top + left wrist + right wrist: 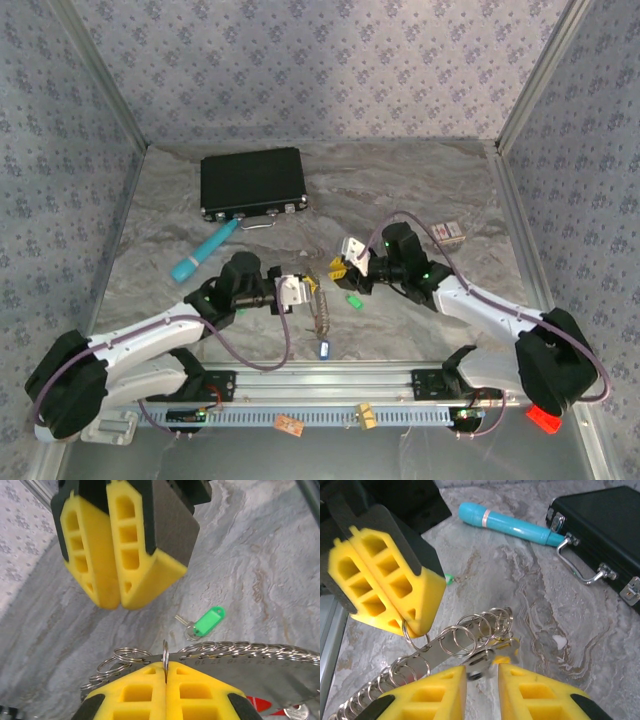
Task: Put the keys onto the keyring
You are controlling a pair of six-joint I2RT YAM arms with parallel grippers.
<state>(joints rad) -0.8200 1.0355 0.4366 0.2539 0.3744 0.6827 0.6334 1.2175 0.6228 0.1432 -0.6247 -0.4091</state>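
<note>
My left gripper [165, 667] is shut on one thin silver keyring [165, 652], holding it upright on edge. That ring hangs from a flat metal strip [280, 667] carrying several more rings, at the table's middle [320, 312]. My right gripper [482, 672] faces it from the right. Its fingers stand apart with a blurred silver piece of metal showing in the gap, close to the strip's end rings. A green key [209, 620] lies on the table beyond the strip. A blue key [324, 350] lies nearer the front rail. A red tag [257, 705] peeks from under the strip.
A black case [252, 180] with a metal handle stands at the back left. A long teal tube [203, 252] lies in front of it. A small box [450, 232] sits at the back right. The arms' mounting rail [330, 385] runs along the near edge.
</note>
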